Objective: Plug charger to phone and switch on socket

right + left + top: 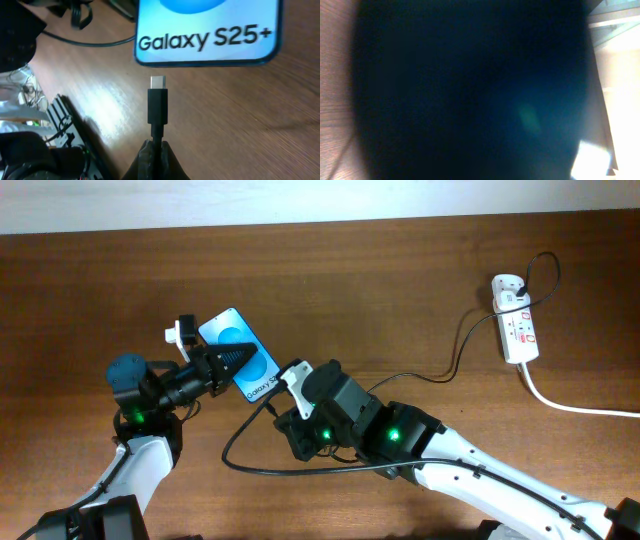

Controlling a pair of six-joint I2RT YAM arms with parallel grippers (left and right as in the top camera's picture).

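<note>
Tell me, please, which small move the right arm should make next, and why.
Probably shift the right tool slightly sideways, toward the middle of the phone's bottom edge, before pushing in. In the right wrist view the charger tip it holds points at that edge below the word Galaxy, left of centre, with bare table between. The port itself does not show.

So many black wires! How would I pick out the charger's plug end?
Find the blue-screened phone in the left gripper. Just off its edge marked Galaxy S25+, the right gripper pinches the charger; only it ends in a short black plug with a silver tip.
</note>
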